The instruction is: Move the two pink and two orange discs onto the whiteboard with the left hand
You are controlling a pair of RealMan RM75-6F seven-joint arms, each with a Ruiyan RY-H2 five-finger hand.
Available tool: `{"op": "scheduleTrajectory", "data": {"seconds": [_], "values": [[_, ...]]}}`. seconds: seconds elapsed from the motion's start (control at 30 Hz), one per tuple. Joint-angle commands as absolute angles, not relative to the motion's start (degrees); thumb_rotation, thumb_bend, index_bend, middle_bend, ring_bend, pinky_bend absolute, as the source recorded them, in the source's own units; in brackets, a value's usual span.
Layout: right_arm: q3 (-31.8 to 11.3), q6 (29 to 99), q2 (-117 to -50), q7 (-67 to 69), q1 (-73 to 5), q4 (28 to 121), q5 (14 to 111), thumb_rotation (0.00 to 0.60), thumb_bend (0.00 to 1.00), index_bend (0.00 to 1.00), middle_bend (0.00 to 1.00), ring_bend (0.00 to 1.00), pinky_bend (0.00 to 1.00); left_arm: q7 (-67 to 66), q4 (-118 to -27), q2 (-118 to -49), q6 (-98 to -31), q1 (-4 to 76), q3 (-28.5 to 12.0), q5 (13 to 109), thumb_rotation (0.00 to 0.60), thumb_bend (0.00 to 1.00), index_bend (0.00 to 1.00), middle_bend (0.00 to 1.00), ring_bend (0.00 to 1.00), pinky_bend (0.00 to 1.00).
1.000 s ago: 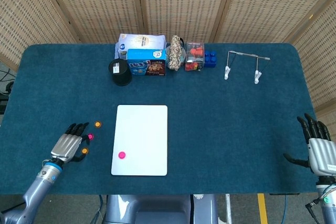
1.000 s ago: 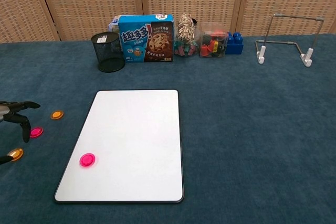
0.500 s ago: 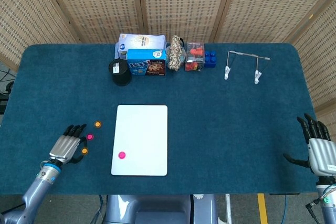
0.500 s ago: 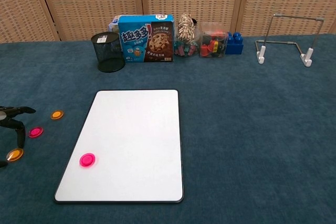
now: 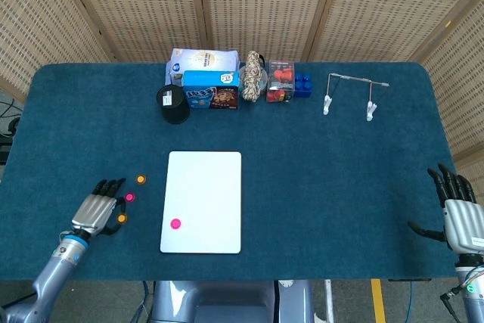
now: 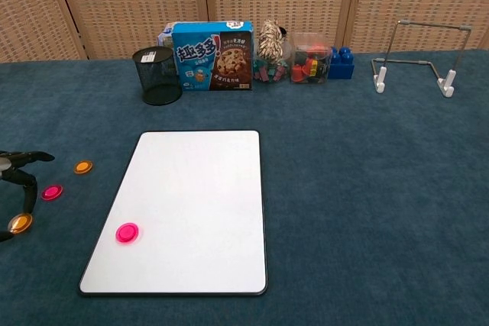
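1 pink disc (image 6: 127,232) lies on the whiteboard (image 5: 204,187); 3 wait on the desk (image 5: 318,164). The left hand (image 5: 96,212), fingers apart and empty, hovers by the pink disc (image 5: 129,197) and 2 orange ones (image 5: 122,218) (image 5: 141,179), small and flat. Next it probably needs a fine pinch.

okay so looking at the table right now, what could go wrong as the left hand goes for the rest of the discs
Three discs lie close together by the left hand: reaching for the pink disc, its fingers could knock the near orange disc or the far orange disc away. The discs look thin and flat on the cloth, so a pinch may slip. Setting one down could also nudge the pink disc on the whiteboard near the whiteboard edge.
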State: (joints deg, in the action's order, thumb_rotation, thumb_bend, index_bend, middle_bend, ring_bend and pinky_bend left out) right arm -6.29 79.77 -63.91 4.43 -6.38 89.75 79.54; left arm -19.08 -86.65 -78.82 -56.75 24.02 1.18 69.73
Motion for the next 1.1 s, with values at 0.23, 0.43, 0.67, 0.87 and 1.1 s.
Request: {"op": "scheduleTrajectory", "data": {"seconds": [0.23, 0.43, 0.67, 0.87, 1.1], "values": [[-6.19, 78.70, -63.57, 4.77, -6.70, 89.81, 79.26, 0.600, 0.03, 0.00, 0.00, 0.00, 0.00, -25.03, -95.74, -77.86, -55.69, 29.20, -3.63, 67.27, 0.600, 0.35, 0.56, 0.00, 0.00, 0.00], [-6.25, 78.02, -63.52, 4.43, -6.95, 89.62, 78.72, 0.600, 0.03, 0.00, 0.00, 0.00, 0.00, -34.22, -99.83, -81.26, -53.43, 35.11, -6.32, 60.81, 0.600, 0.35, 0.56, 0.00, 0.00, 0.00], [-6.40, 77.40, -63.49, 4.08, -7.10, 89.65, 77.87, 0.600, 0.03, 0.00, 0.00, 0.00, 0.00, -42.39, -101.31, -85.56, -52.61, 40.72, -6.63, 53.76, 0.600, 0.33, 0.56, 0.00, 0.00, 0.00], [-6.50, 76.86, -63.36, 3.79, -7.21, 89.94, 77.13, 0.600, 0.03, 0.00, 0.00, 0.00, 0.00, -44.48, -100.28, -88.89, -51.16, 44.41, -6.03, 50.69, 0.600, 0.32, 0.56, 0.00, 0.00, 0.00], [-6.59, 76.92, -63.35, 3.14, -7.16, 90.24, 76.71, 0.600, 0.03, 0.00, 0.00, 0.00, 0.00, -42.09, -97.82, -89.63, -49.71, 46.03, -4.57, 50.50, 0.600, 0.23, 0.34, 0.00, 0.00, 0.00]]}}
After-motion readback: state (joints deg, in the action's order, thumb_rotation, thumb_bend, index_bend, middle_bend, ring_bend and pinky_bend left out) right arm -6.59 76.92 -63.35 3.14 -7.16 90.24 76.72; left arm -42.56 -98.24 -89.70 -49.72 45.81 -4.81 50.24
